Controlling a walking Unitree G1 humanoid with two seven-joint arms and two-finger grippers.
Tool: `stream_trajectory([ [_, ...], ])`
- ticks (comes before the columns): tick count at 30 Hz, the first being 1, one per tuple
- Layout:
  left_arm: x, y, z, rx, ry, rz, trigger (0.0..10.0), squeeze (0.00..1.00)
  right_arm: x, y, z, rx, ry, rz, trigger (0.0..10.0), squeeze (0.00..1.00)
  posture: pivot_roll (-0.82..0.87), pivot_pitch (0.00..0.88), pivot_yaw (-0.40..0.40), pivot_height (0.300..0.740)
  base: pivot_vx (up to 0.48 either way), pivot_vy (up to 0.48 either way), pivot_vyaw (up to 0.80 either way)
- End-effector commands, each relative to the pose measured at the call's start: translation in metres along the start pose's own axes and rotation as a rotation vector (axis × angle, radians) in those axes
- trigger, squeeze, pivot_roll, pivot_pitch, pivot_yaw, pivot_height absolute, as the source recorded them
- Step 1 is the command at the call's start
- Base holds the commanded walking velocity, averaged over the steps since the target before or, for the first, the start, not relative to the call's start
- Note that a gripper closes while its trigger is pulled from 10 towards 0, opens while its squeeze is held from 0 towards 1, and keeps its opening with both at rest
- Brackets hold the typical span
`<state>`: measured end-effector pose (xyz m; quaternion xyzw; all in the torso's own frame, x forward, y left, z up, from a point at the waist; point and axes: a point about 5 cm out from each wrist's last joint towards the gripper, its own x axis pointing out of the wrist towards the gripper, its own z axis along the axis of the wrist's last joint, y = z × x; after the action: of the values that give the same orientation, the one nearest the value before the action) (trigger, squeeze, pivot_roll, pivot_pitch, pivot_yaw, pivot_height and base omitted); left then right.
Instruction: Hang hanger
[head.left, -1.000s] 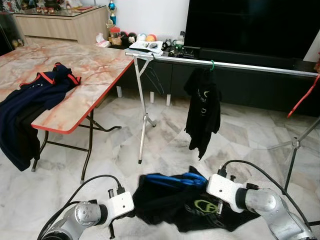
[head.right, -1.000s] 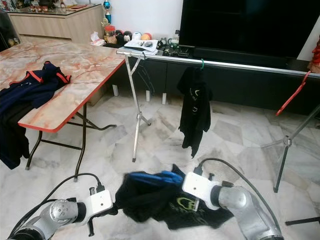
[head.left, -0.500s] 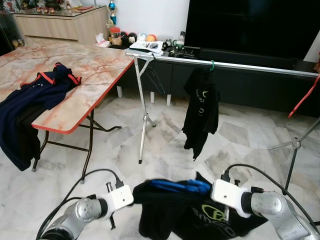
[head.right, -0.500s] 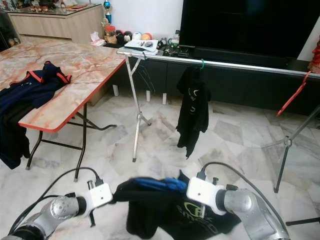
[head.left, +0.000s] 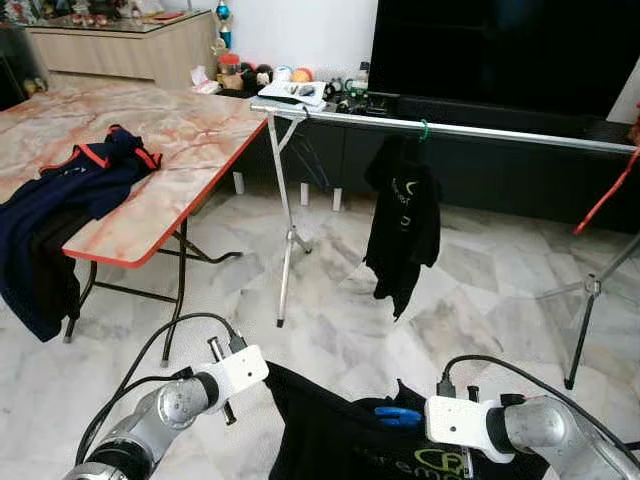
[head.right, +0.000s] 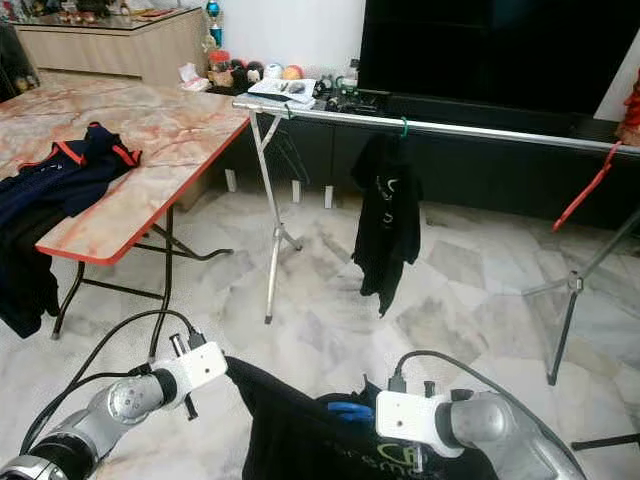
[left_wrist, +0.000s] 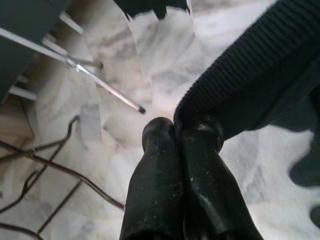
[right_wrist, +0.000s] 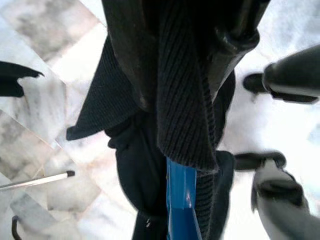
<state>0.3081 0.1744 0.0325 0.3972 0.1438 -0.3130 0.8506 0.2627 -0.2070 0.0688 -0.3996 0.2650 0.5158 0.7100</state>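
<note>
1. Lower now than a second ago: black shirt (head.left: 340, 440) on blue hanger (head.left: 398, 415), stretched between both grippers above the floor.
2. left gripper (left_wrist: 181, 131) pinched tight on the shirt's ribbed edge.
3. right gripper (right_wrist: 190, 65) clamps shirt fabric.
4. Clothes rail (head.left: 520, 132) behind, another dark garment (head.left: 402, 225) hanging on it.

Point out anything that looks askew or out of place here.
The dark navy garment with red trim lies crumpled on the marble-patterned folding table and spills over its near edge. The black shirt on a green hanger hangs bunched and lopsided from the silver rail. A red hanger dangles tilted near the rail's right end.
</note>
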Motion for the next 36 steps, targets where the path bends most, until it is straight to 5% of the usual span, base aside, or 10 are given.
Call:
stream_trajectory([
  [1, -0.014, 0.012, -0.028, -0.01, 0.138, 0.05, 0.0, 0.0, -0.021, -0.006, -0.014, 0.048, 0.04, -0.021, 10.0, 0.0, 0.05, 0.024, 0.005, 0.74, 0.0, 0.0, 0.0],
  [6, -0.024, -0.024, -0.048, 0.008, 0.205, -0.209, 0.0, 0.0, -0.045, -0.016, -0.018, 0.057, 0.045, -0.045, 10.0, 0.0, 0.05, 0.024, 0.006, 0.74, 0.0, 0.0, 0.0],
  [12, -0.029, -0.043, -0.048, -0.046, 0.168, -0.374, 0.0, 0.0, -0.063, -0.034, -0.015, 0.09, -0.02, -0.164, 10.0, 0.0, 0.06, 0.023, 0.007, 0.74, 0.0, 0.0, 0.0],
  [18, -0.025, -0.043, -0.038, -0.04, 0.126, -0.414, 0.0, 0.0, -0.057, -0.04, 0.002, 0.121, -0.149, -0.213, 10.0, 0.0, 0.06, 0.021, 0.01, 0.74, 0.0, 0.0, 0.0],
  [29, -0.014, -0.023, -0.013, 0.011, 0.02, -0.32, 0.0, 0.0, -0.03, -0.032, 0.012, 0.121, -0.187, -0.205, 10.0, 0.0, 0.06, 0.021, 0.01, 0.74, 0.0, 0.0, 0.0],
  [31, -0.013, -0.02, -0.01, 0.014, 0.009, -0.3, 0.8, 0.0, -0.025, -0.028, 0.014, 0.115, -0.186, -0.181, 10.0, 0.0, 0.06, 0.021, 0.01, 0.74, 0.0, 0.0, 0.0],
  [32, -0.012, -0.019, -0.009, 0.009, 0.005, -0.297, 6.2, 0.0, -0.023, -0.026, 0.015, 0.113, -0.183, -0.174, 10.0, 0.0, 0.06, 0.022, 0.008, 0.74, 0.0, 0.0, 0.0],
  [33, -0.012, -0.019, -0.008, 0.002, -0.003, -0.301, 10.0, 0.92, -0.017, -0.024, 0.014, 0.102, -0.162, -0.162, 10.0, 0.0, 0.06, 0.022, 0.007, 0.74, 0.0, 0.0, 0.0],
  [36, -0.013, -0.02, -0.007, -0.006, -0.007, -0.321, 10.0, 1.0, -0.01, -0.019, 0.011, 0.084, -0.131, -0.138, 10.0, 0.0, 0.06, 0.022, 0.007, 0.74, 0.0, 0.0, 0.0],
])
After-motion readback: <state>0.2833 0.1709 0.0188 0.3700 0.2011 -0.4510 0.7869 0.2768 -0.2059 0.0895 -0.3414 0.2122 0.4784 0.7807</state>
